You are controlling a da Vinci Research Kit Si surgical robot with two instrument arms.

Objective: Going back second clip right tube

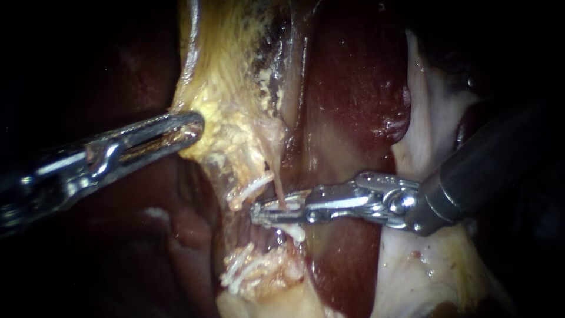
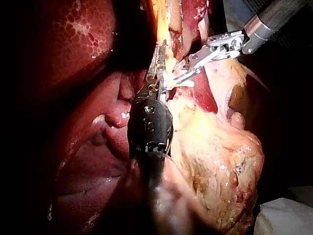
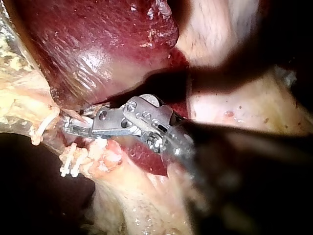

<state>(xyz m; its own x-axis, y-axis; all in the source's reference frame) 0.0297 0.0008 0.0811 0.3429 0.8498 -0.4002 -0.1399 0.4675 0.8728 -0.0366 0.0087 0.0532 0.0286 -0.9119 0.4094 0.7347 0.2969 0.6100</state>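
Left instrument (image 1: 191, 126): jaws clenched on yellow tissue (image 1: 235, 118).
Right instrument (image 1: 273, 209): jaws slightly parted, thin tube (image 1: 278, 191) crossing them.
Clips (image 1: 254, 186): white, beside tube.

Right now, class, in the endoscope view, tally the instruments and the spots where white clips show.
Instruments: 2, the left instrument and the right instrument
White clip spots: 3, one above the right instrument's jaws, one just under them, one lower down
Total: 5
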